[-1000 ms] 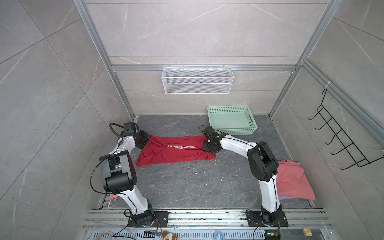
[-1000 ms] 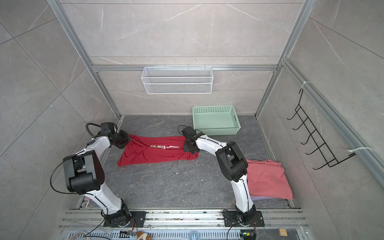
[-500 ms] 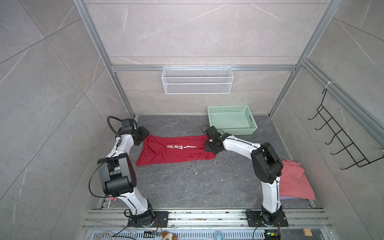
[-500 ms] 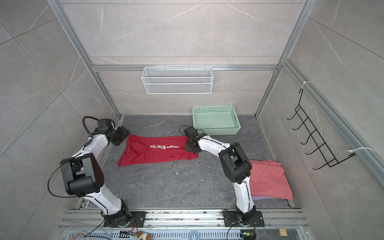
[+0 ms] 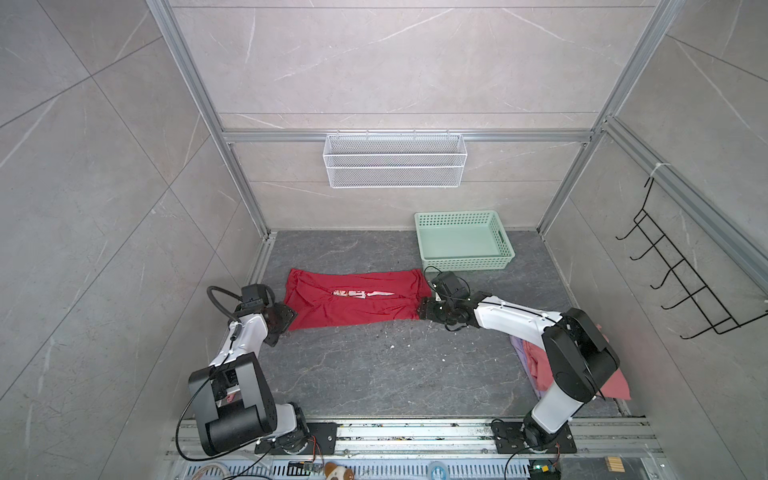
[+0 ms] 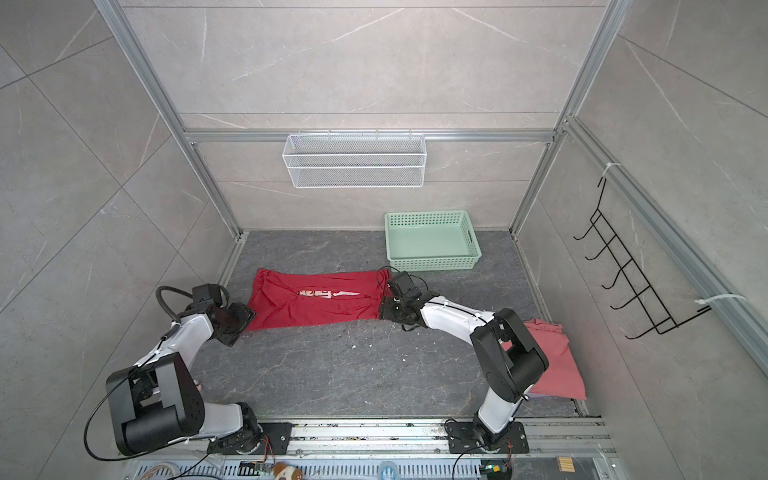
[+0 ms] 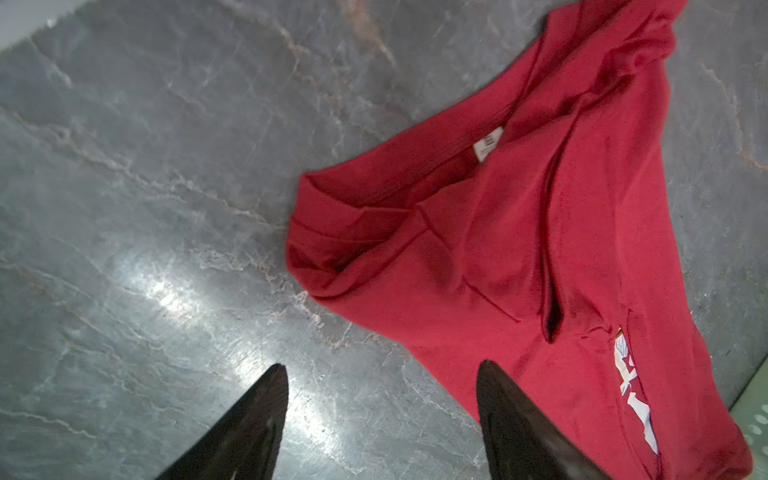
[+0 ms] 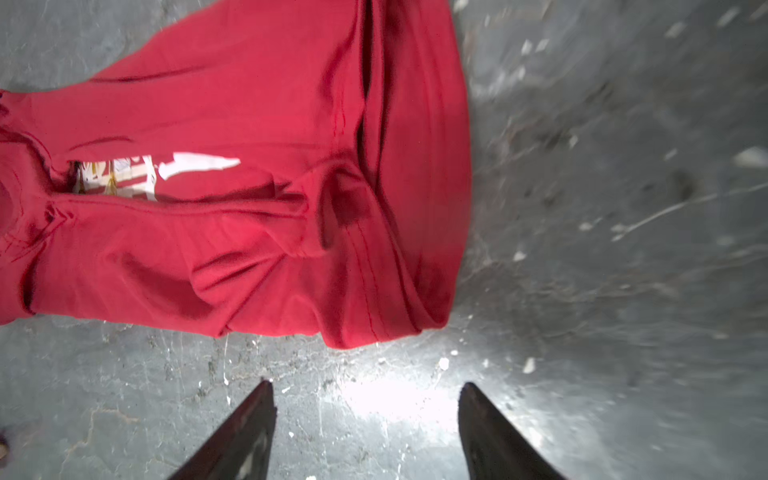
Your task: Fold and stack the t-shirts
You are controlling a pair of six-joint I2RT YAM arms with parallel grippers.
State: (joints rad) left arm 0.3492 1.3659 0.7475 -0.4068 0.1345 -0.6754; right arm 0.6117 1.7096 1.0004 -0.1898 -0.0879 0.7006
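Tools both spread, nothing btwn the fingers. L tool (image 7: 381,365) hangs low over the bench (image 5: 374,365) at the collar end of the red shirt (image 5: 353,303). In the L wrist view one finger (image 7: 507,415) overlaps the cloth edge; can't tell if it touches. R tool (image 8: 366,383) sits just off the hem end, over bare bench, apart from the cloth.

Red shirt lies as a long band across the back half of the bench, from near the left edge toward the basket (image 5: 465,262), which stands by the back edge near the right corner. Long sides are turned in toward the middle, w/ a slit of white-and-gold print showing btwn them. Neck label shows at the L tool's end. Cloth is rumpled, esp. near the hem, where layers bunch.

Pink shirt (image 6: 552,361) lies crumpled by the right edge, front half, partly behind the R arm. A sliver of lavender shirt (image 5: 517,345) peeks out beside it. Neither looks folded.

Likely step: lengthwise fold is down, next is closing the band end to end. To do it well, each tool should prob. pinch all layers at a corner, not just the top ply, or the turned-in sides may slide open. Lift low, carry the end over in one even sweep, and keep both corners level so edges meet square. Smoothing the hem bunching first would give a flatter packet to stack on.
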